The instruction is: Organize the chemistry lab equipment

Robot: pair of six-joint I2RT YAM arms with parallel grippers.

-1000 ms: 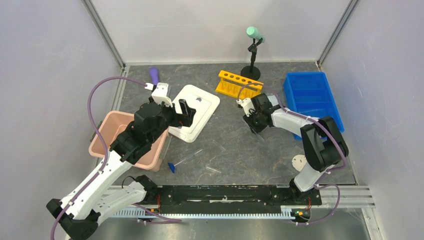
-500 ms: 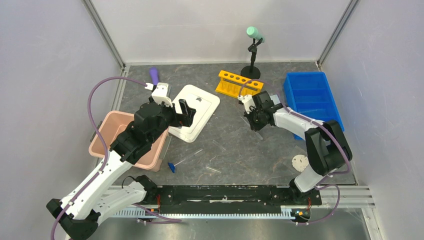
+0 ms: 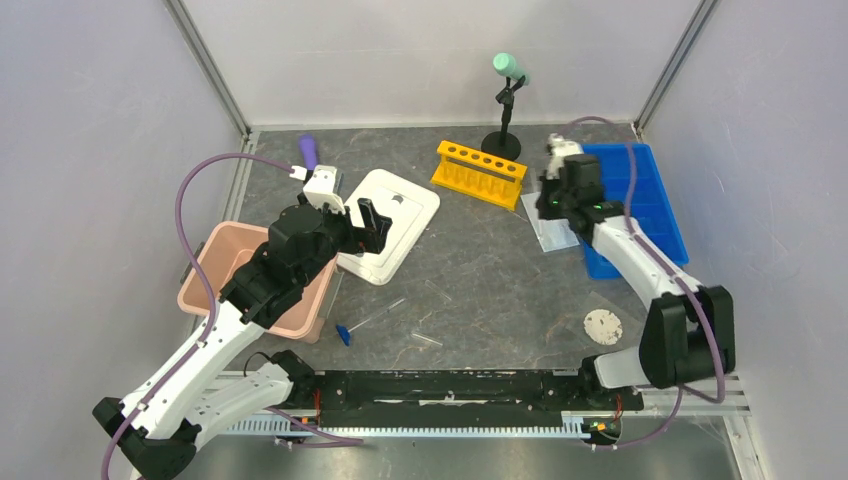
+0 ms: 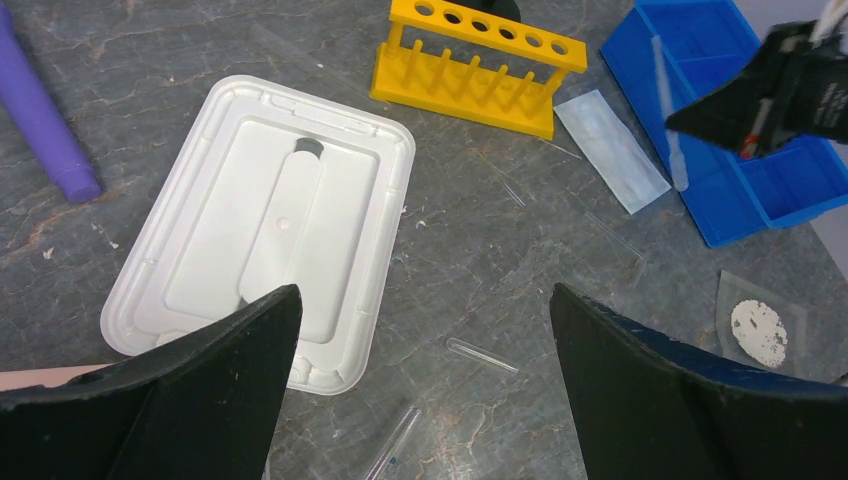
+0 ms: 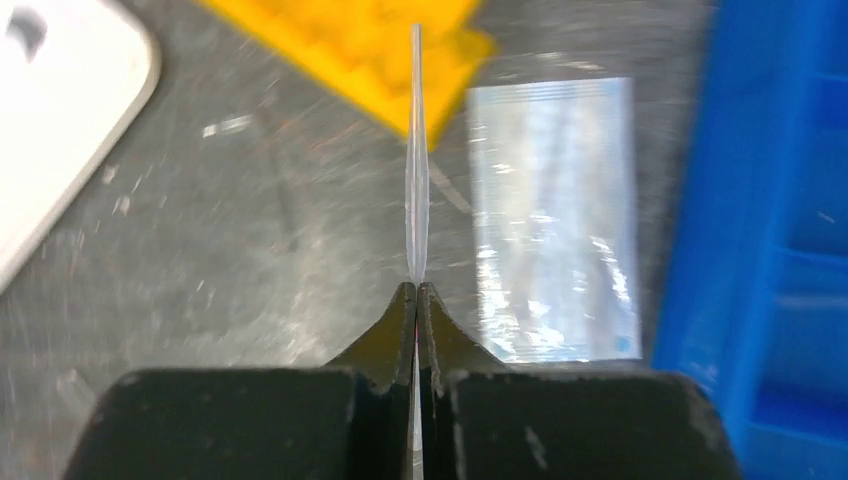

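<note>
Beside blue bin [image 5: 770, 200]: right gripper [image 5: 416, 288] pinching thin clear tube [image 5: 416, 150], apparently pointing straight ahead.

My right gripper [image 5: 416, 292] pinches a thin clear tube [image 5: 416, 150]. Pale blue rectangular face mask [image 3: 553, 233] lies flat; blue-capped clear tube [image 3: 370, 319] and flat clear bag with white disc [image 3: 603, 326] lie well apart.

Grey table [image 3: 470, 270] bears white tray [image 3: 385, 225]; yellow rack [image 3: 480, 172]; blue bin [image 4: 720, 30]; perhaps a mask [image 4: 610, 150].

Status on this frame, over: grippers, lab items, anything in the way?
Left gripper open, over white tray. Right gripper shut on thin clear tube, raised beside blue bin. Nothing seen blocking the bin.
</note>
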